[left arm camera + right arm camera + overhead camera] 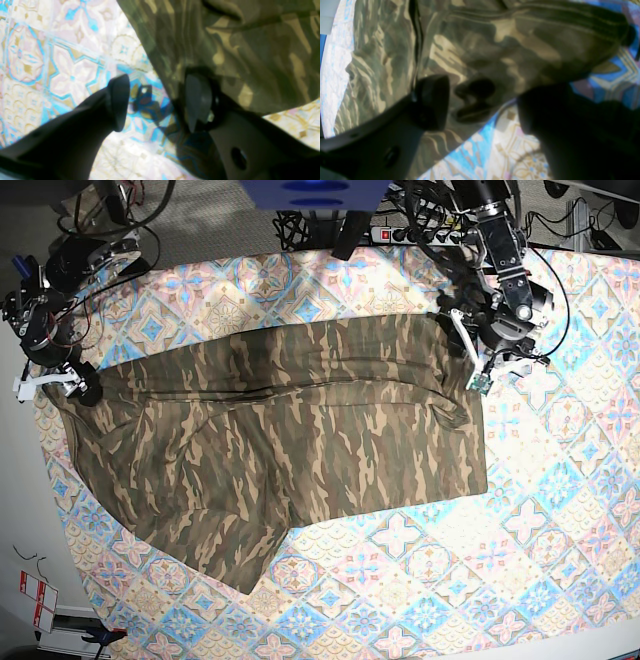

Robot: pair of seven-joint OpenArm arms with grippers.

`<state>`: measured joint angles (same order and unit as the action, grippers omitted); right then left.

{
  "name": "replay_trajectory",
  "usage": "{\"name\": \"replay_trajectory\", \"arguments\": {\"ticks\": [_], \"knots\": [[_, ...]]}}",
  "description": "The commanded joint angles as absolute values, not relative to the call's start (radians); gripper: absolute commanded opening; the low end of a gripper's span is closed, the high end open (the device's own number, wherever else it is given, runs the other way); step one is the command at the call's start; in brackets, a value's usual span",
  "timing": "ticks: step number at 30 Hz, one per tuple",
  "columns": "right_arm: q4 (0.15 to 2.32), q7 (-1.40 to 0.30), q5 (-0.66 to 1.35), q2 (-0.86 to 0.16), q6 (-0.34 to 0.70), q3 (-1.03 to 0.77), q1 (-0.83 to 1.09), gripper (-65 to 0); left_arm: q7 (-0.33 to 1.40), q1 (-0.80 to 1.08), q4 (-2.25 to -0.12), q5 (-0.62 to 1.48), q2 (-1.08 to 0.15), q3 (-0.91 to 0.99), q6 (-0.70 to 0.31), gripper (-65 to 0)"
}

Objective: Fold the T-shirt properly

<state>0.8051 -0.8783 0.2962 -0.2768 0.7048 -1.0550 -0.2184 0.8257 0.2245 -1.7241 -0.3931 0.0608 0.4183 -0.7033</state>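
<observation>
The camouflage T-shirt point(300, 430) lies spread across the table, with a sleeve pointing to the front right. My left gripper point(478, 368) is at its left edge. In the left wrist view that gripper point(157, 102) is open. One finger point(118, 100) is over the tablecloth and the other point(197, 98) is against the shirt's edge point(225, 50). My right gripper point(72, 385) is at the shirt's right corner. In the right wrist view it point(482, 105) is open, with crumpled shirt cloth point(495, 50) between and behind its fingers.
The pastel blue-pink patterned tablecloth point(560, 510) covers the table. Cables and a dark device lie at the front right. The table's right edge is just beyond the right arm's base point(35, 310). A red-white tag point(35, 595) hangs at the front right.
</observation>
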Motion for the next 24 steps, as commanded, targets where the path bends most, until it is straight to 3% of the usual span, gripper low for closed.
{"name": "replay_trajectory", "arguments": {"ticks": [1, 7, 19, 21, 24], "knots": [[0.812, -0.886, 0.28, -0.289, 0.698, -1.052, -0.245, -23.7, 0.816, 0.219, -1.741, -0.387, 0.076, 0.418, -0.698, -29.6], [0.814, -0.886, 0.28, -0.289, 0.698, -1.049, -0.248, -23.7, 0.816, 0.231, -1.716, -0.389, 0.114, 0.418, -0.698, -29.6], [0.817, -0.885, 0.278, -0.291, 0.698, -1.046, -0.248, -24.0, 0.814, 0.133, -1.389, -0.389, 0.051, 0.455, -0.698, -30.4], [0.819, -0.885, 0.278, -0.291, 0.698, -1.046, -0.245, -26.8, 0.809, 0.133, -1.379, -0.389, 0.05, 0.453, -0.698, -31.4], [0.819, -0.889, 0.271, -0.291, 0.698, -1.044, -0.243, -38.7, 0.811, 0.139, -1.377, -0.389, 0.05, 0.453, -0.698, -41.3]]}}
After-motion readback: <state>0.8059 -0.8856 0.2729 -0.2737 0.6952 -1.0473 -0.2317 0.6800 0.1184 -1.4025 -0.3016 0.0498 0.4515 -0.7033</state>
